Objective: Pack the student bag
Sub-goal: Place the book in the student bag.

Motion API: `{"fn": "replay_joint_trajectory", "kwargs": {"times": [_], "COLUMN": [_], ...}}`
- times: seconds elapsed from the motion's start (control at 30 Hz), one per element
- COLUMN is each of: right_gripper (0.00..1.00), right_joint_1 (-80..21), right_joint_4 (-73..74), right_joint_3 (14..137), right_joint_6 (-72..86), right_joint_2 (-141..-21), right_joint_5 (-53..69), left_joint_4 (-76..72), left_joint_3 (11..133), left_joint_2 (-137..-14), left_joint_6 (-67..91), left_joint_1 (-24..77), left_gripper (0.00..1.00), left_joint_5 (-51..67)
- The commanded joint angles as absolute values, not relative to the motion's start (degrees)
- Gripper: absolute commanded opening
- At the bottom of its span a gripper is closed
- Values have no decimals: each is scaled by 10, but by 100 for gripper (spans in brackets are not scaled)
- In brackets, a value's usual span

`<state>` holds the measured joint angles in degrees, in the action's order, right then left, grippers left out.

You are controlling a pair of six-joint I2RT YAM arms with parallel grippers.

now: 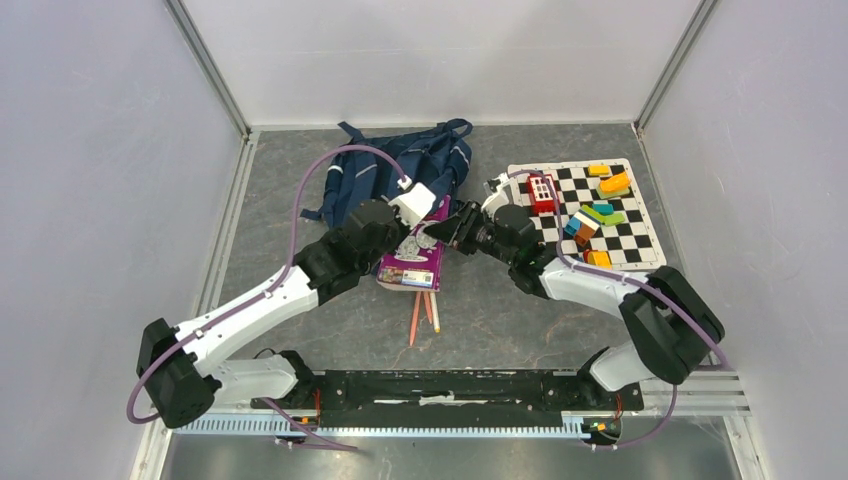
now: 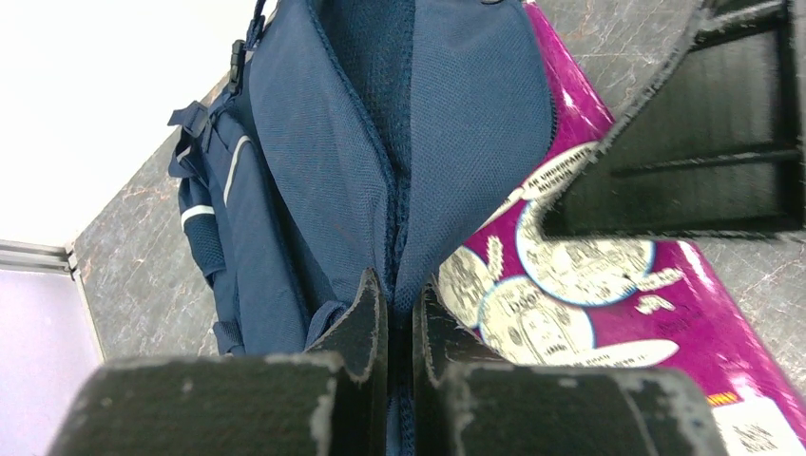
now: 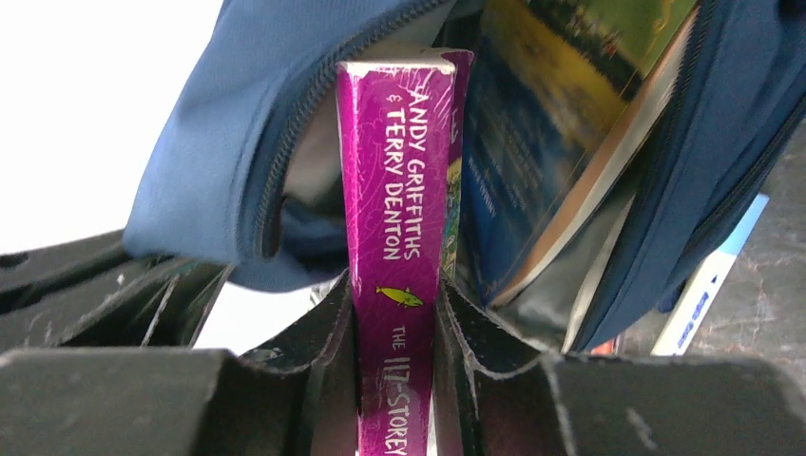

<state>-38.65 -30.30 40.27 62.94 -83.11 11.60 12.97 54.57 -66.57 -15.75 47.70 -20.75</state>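
Note:
The navy student bag (image 1: 395, 170) lies at the back centre of the table. My left gripper (image 1: 425, 222) is shut on the fabric edge beside the bag's zip (image 2: 399, 218), holding the opening up; its fingertips (image 2: 369, 304) pinch the seam. My right gripper (image 1: 462, 232) is shut on the spine of a purple book (image 3: 394, 190), whose far end is at the bag's mouth (image 3: 219, 180). The book's cover shows in the left wrist view (image 2: 608, 294) and in the top view (image 1: 412, 262). Another book (image 3: 551, 123) stands inside the bag.
Several pencils (image 1: 425, 315) lie on the table in front of the purple book. A checkerboard mat (image 1: 625, 245) with several coloured bricks (image 1: 600, 212) lies at the right. A blue and white item (image 3: 713, 285) lies beside the bag. Walls close in the sides and back.

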Motion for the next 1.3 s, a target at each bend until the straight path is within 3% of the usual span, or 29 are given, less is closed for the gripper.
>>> {"fn": "replay_joint_trajectory", "kwargs": {"times": [0.0, 0.37, 0.97, 1.07, 1.27], "right_gripper": [0, 0, 0, 16, 59], "right_joint_1": [-379, -376, -435, -434, -434], "right_joint_4": [-475, -596, -476, -480, -474], "right_joint_3": [436, 467, 584, 557, 474], "right_joint_6": [676, 672, 533, 535, 512], "right_joint_2": [-841, -931, -1089, -1075, -998], "right_joint_5": [14, -114, -219, -222, -221], "left_joint_4": [25, 39, 57, 61, 85], "left_joint_3": [558, 568, 584, 586, 604], "left_joint_2": [-619, -616, -640, -647, -664], "left_joint_6": [-134, -124, -104, -101, -88], "left_joint_1": [484, 484, 484, 483, 474], "left_gripper": [2, 2, 2, 2, 2], "left_joint_5": [-162, -138, -94, -98, -113]}}
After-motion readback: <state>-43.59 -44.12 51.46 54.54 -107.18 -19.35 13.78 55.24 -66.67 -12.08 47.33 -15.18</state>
